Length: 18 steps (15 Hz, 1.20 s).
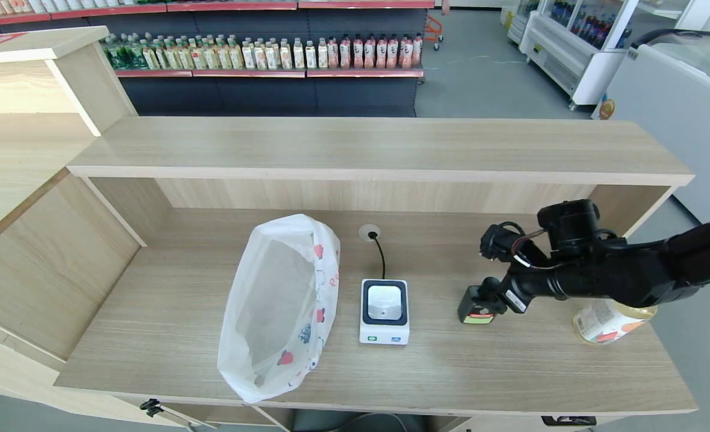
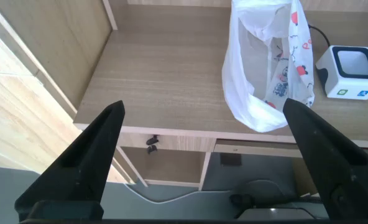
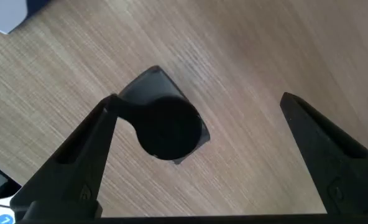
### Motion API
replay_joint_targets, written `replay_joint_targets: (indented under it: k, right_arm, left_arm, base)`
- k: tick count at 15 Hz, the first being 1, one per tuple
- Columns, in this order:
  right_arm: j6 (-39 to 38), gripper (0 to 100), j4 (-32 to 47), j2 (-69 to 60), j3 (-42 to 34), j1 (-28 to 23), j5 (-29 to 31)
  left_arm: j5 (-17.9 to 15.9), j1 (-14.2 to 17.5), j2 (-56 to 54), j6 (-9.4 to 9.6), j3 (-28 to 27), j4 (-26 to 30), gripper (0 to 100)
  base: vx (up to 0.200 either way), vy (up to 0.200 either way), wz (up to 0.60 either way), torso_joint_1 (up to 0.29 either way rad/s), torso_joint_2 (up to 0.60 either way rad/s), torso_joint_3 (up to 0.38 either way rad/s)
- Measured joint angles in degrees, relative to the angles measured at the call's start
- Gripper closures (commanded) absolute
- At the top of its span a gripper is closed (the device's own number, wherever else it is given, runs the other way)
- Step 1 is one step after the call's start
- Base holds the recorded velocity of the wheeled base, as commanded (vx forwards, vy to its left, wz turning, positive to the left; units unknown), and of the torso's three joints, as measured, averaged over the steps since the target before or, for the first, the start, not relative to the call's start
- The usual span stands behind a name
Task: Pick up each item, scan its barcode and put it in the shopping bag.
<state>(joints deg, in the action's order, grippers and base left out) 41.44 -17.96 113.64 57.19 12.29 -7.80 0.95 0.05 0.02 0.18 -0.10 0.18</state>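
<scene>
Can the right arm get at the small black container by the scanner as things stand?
Probably yes: the right gripper hangs open just above the small black container, a finger on each side, nothing between.

I see bare counter (image 1: 151, 312) left of the shopping bag (image 1: 283, 300), and more between the scanner (image 1: 384, 311) and the small black bottle (image 1: 474, 313). The high back wall (image 1: 361, 195) blocks the far side. A can (image 1: 601, 324) sits under my right arm.

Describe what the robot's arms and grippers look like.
The right arm is black with rounded segments, a boxy camera on it, thin red and white wires and a white label. The right gripper and left gripper have black wedge-shaped fingers.
</scene>
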Motion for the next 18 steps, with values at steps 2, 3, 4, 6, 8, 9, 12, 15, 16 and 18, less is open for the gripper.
replay_joint_targets:
  k: [2, 3, 4, 6, 8, 9, 12, 15, 16, 18]
  right_arm:
    - [-0.11, 0, 0.17, 2.86, 0.45, 1.71, -0.84]
    - [-0.13, 0, 0.15, 3.72, 0.66, 2.12, -0.93]
    - [-0.13, 0, 0.12, 4.33, 0.67, 2.38, -0.95]
    - [-0.24, 0, -0.13, 5.32, 0.78, 2.62, -2.45]
    - [-0.33, 0, -0.32, 6.21, 0.91, 2.76, -3.15]
    - [-0.33, 0, -0.35, 6.62, 1.24, 2.76, -3.61]
    - [-0.28, 0, -0.54, 7.86, 1.77, 2.8, -3.8]
    - [-1.43, 100, -1.91, 8.41, 1.9, 3.19, -3.99]
    - [-2.74, 100, -3.25, 8.41, 1.83, 3.52, -3.9]
    - [-3.12, 100, -3.88, 8.19, 1.39, 3.75, -3.94]
  left_arm:
    - [0.0, 0.02, 0.0, 0.0, 0.0, 0.0, 0]
    - [0.0, 0.05, 0.0, 0.0, 0.0, 0.0, 0]
    - [-0.02, 0.05, 0.0, 0.0, 0.0, 0.0, 0]
    - [0.0, 0.05, 0.0, 0.0, 0.0, 0.0, 0]
    - [0.0, 0.0, 0.0, 0.0, 0.0, -0.02, 0]
    - [0.0, 0.0, 0.0, 0.0, 0.0, 0.0, 0]
    - [0.0, 0.0, 0.0, -0.02, 0.0, 0.0, 0]
    - [0.0, 0.05, 0.0, 0.0, 0.0, 0.0, 0]
    - [-0.02, 0.05, 0.0, 0.0, 0.0, -0.02, 0]
    - [0.0, 0.0, 0.0, 0.0, 0.0, -0.02, 0]
  base:
    - [0.0, 0.0, 0.0, 0.0, 0.0, 0.0]
    - [0.0, 0.0, 0.0, 0.0, 0.0, 0.0]
    - [0.0, 0.0, 0.0, 0.0, 0.0, 0.0]
    - [0.0, 0.0, 0.0, 0.0, 0.0, 0.0]
    - [0.0, 0.0, 0.0, 0.0, 0.0, 0.0]
    - [0.0, 0.0, 0.0, 0.0, 0.0, 0.0]
    - [0.0, 0.0, 0.0, 0.0, 0.0, 0.0]
    - [0.0, 0.0, 0.0, 0.0, 0.0, 0.0]
    - [0.0, 0.0, 0.0, 0.0, 0.0, 0.0]
    - [0.0, 0.0, 0.0, 0.0, 0.0, 0.0]
